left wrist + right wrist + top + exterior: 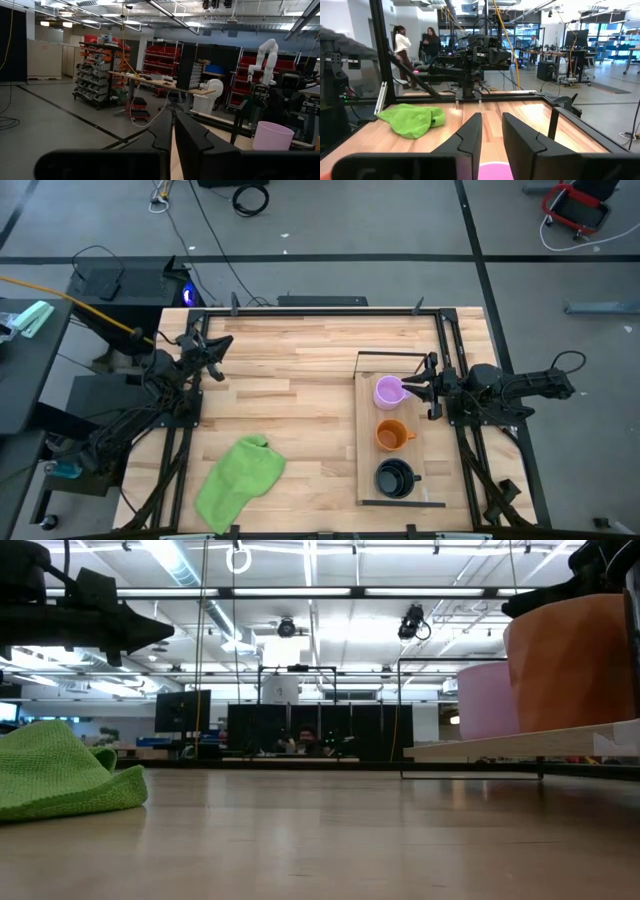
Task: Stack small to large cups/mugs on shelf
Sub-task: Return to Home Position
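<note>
Three mugs stand upright in a row on the light-wood shelf (366,470) at the table's right: a light purple mug (388,391) farthest, an orange mug (392,436) in the middle, and a black mug (394,478) nearest. Each rests on its base, and none is inside another. My right gripper (418,387) hangs level just right of the purple mug and above it, open with nothing between its fingers (520,137). The mug's rim (495,171) shows below the gap. My left gripper (222,342) hovers over the table's far left, shut and holding nothing.
A crumpled green cloth (240,480) lies near the table's front left. Thin black wire frames rise at the shelf's ends (400,355). Bare planks (300,390) stretch between the two arms. People stand in the room beyond the table (415,45).
</note>
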Controlling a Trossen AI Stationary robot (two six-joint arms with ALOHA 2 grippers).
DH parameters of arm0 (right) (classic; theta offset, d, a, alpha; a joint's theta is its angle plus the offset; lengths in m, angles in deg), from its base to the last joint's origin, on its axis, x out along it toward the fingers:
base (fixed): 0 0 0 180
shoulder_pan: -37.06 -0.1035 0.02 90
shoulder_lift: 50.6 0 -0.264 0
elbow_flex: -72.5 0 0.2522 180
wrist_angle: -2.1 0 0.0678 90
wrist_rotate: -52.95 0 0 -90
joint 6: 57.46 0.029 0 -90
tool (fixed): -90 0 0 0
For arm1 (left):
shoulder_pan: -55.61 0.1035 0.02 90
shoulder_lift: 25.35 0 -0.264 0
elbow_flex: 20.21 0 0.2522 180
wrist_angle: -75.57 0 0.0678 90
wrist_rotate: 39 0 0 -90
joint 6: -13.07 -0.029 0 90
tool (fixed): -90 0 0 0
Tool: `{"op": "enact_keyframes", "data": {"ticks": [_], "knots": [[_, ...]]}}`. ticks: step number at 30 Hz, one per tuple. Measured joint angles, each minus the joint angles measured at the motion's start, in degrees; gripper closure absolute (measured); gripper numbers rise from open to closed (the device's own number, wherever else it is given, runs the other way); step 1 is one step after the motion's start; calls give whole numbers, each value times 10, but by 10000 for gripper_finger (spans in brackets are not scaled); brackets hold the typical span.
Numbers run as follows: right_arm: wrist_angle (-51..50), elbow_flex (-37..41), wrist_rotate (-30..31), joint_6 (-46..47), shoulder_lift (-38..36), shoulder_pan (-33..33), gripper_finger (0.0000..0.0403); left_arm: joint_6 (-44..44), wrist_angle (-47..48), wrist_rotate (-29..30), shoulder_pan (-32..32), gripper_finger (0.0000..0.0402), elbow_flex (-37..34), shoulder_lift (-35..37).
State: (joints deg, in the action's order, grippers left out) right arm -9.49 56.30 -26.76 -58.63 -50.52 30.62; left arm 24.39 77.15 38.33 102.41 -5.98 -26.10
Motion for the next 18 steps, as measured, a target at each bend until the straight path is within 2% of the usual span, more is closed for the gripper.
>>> {"op": "enact_keyframes", "data": {"ticks": [11, 18], "knots": [[0, 0, 0, 0, 0, 0, 319, 0, 0, 0, 0, 366, 0, 0], [0, 0, 0, 0, 0, 0, 319, 0, 0, 0, 0, 373, 0, 0]]}}
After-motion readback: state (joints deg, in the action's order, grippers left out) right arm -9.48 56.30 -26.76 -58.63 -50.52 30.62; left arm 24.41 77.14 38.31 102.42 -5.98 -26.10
